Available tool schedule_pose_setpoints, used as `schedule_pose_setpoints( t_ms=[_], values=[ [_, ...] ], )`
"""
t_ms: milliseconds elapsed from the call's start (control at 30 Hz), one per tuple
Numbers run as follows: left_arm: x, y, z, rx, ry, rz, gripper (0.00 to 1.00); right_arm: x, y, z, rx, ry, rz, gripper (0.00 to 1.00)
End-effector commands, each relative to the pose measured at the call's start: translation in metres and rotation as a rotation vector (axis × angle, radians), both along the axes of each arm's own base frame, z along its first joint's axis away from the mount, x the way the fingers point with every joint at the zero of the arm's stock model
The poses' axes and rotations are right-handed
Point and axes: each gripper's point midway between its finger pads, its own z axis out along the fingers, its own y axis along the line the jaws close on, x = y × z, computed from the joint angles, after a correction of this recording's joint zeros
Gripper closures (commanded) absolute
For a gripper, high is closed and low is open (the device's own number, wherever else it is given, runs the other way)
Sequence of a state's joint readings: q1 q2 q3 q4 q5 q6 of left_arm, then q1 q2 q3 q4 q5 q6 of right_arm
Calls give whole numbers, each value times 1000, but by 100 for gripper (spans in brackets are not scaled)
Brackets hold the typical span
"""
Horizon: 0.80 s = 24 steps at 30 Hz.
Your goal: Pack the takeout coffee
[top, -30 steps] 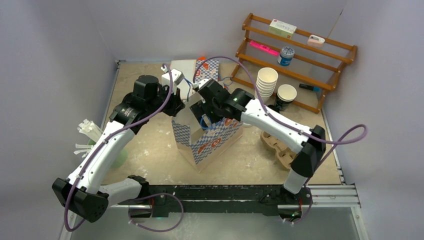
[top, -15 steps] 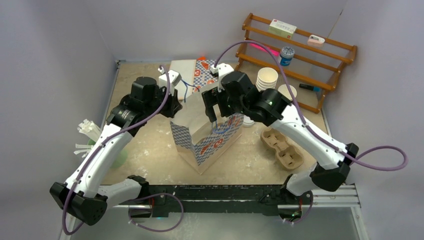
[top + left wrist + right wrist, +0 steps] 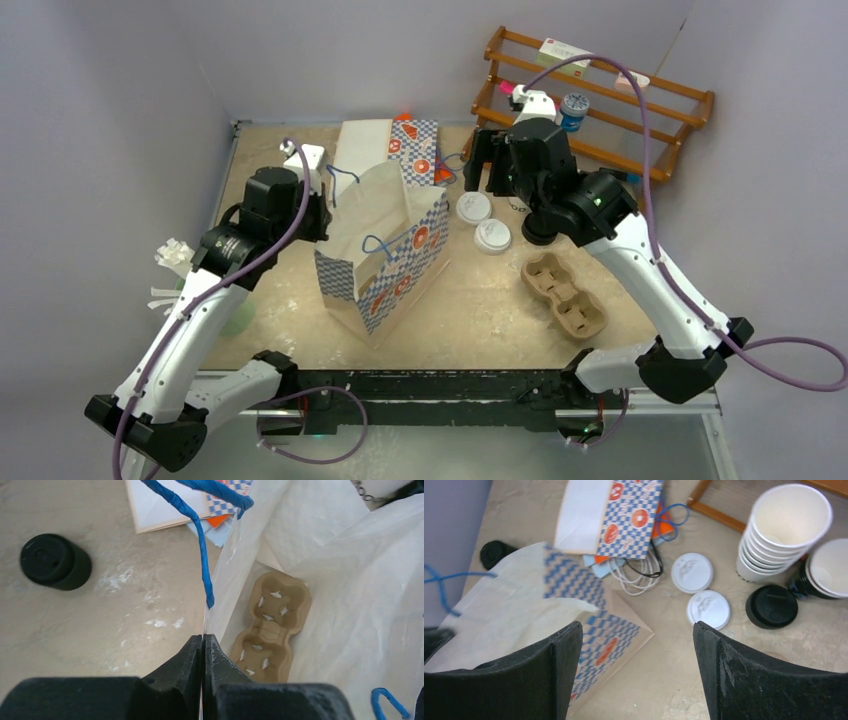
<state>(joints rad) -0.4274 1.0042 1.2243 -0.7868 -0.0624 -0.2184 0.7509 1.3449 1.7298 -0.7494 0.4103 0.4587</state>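
Note:
A black lid lies near the stack of white cups, seen from above. A dark cup with a black lid [image 3: 55,562] stands left of the bag; it also shows in the right wrist view [image 3: 494,554]. The checked paper bag [image 3: 385,250] stands open mid-table. My left gripper [image 3: 203,641] is shut on the bag's left rim [image 3: 328,210]. A cardboard cup carrier [image 3: 270,625] lies inside the bag. My right gripper [image 3: 635,627] is open and empty, high above the table to the right of the bag [image 3: 490,172].
A second cardboard carrier [image 3: 565,295] lies at the right. Two white lids [image 3: 692,573] [image 3: 708,609] lie beside a stack of lidless white cups [image 3: 781,525]. Flat spare bags [image 3: 390,150] lie at the back. A wooden rack [image 3: 640,100] stands back right. Pale utensils [image 3: 170,260] lie at the left.
My right gripper has come up out of the bag and swung back and right toward the rack. My left gripper has pulled the bag's rim left, and the bag shifted left.

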Motion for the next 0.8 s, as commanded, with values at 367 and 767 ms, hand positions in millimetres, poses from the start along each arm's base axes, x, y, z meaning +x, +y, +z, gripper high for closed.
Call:
schedule_pose_setpoints(
  t_ms=[367, 767],
  values=[
    [42, 101, 33, 209, -121, 493, 100, 68, -80, -36, 257, 10, -524, 38],
    [66, 109, 58, 179, -167, 521, 69, 95, -159, -52, 181, 35, -824, 47]
  ],
)
